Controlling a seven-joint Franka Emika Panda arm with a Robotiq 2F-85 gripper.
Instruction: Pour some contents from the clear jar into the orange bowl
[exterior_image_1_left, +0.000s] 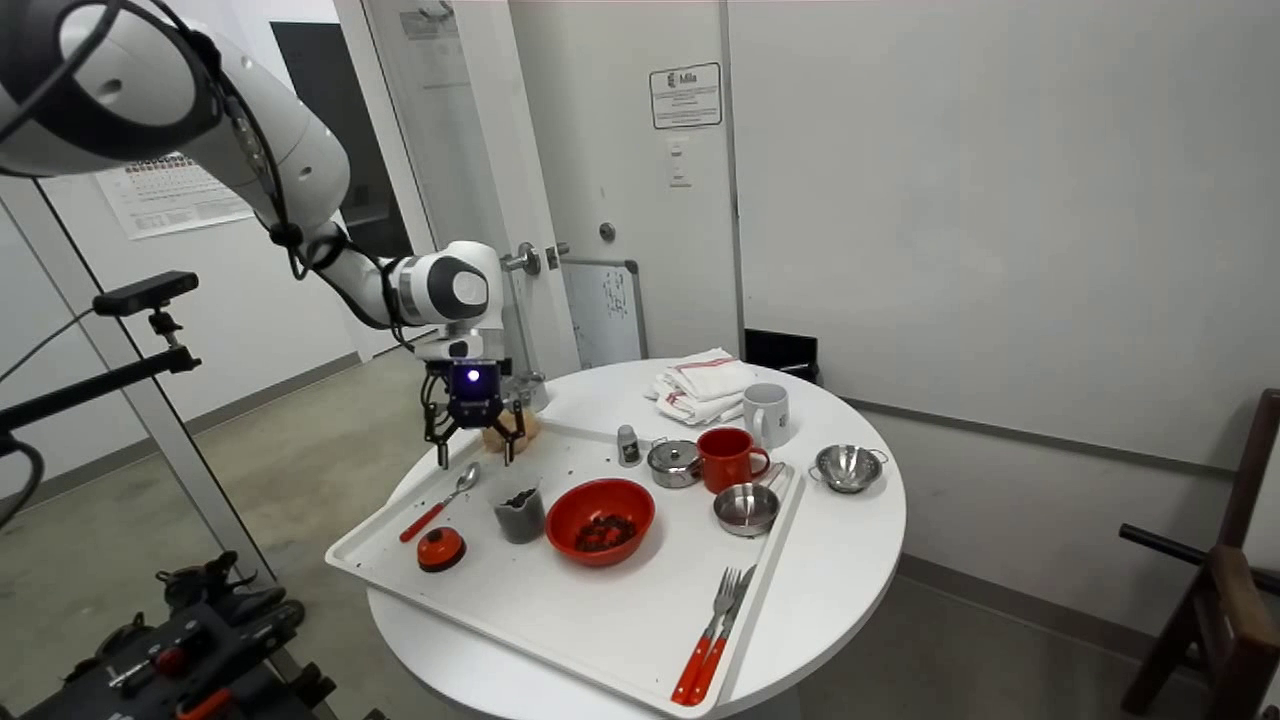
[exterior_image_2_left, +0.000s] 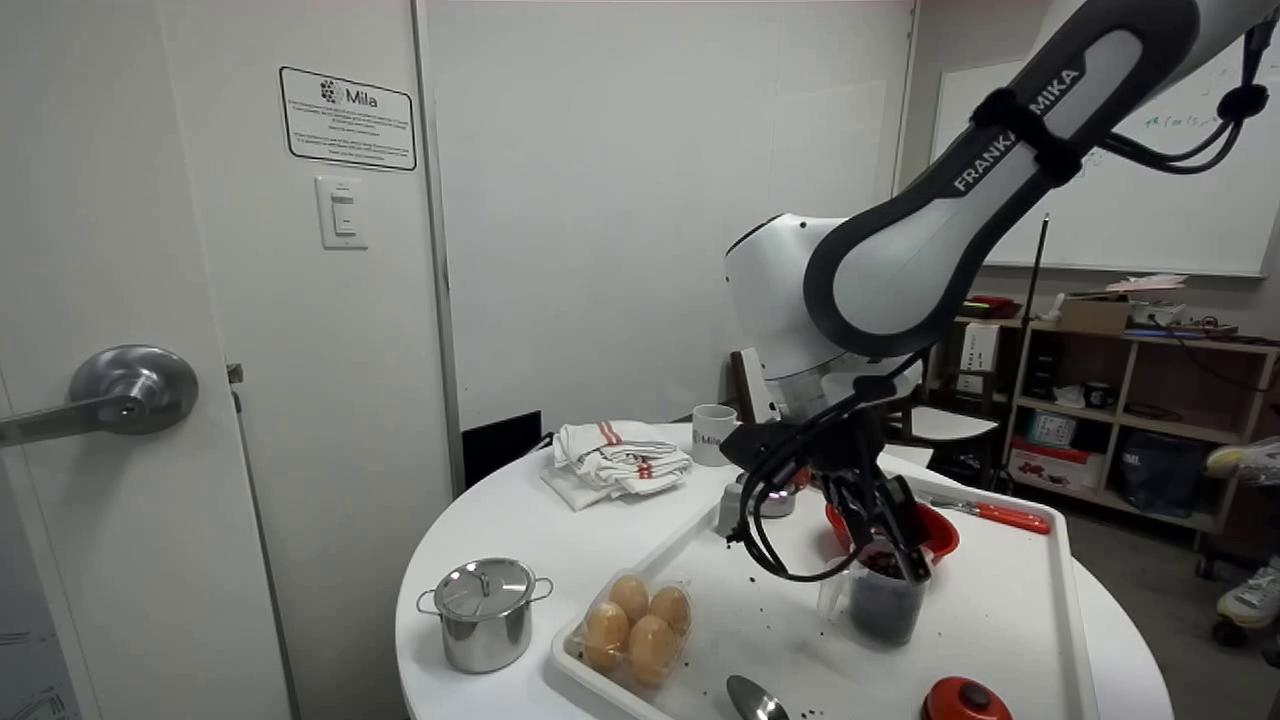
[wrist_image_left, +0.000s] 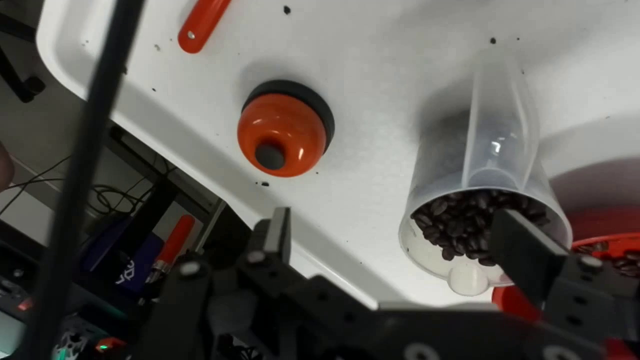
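Note:
The clear jar is a clear plastic jug (exterior_image_1_left: 520, 517) with a handle and spout, holding dark beans. It stands upright on the tray and also shows in an exterior view (exterior_image_2_left: 885, 608) and the wrist view (wrist_image_left: 445, 155). The orange bowl (exterior_image_1_left: 578, 508) stands beside the jug with some dark beans inside. Its rim shows at the right edge of the wrist view (wrist_image_left: 607, 220), and the arm partly hides it in an exterior view (exterior_image_2_left: 940, 535). My gripper (exterior_image_1_left: 476, 460) is open and empty, pointing down above the tray near the jug. In the wrist view (wrist_image_left: 395, 225) one finger overlaps the jug's mouth.
The white tray (exterior_image_1_left: 600, 640) has a raised rim. On it are an orange dome (exterior_image_1_left: 441, 549), a spoon (exterior_image_1_left: 466, 478), brown eggs in plastic (exterior_image_2_left: 630, 630), a shaker (exterior_image_1_left: 628, 447), a red mug (exterior_image_1_left: 725, 460), a steel pan (exterior_image_1_left: 746, 510) and cutlery (exterior_image_1_left: 715, 635). A steel pot (exterior_image_2_left: 487, 615) stands outside it.

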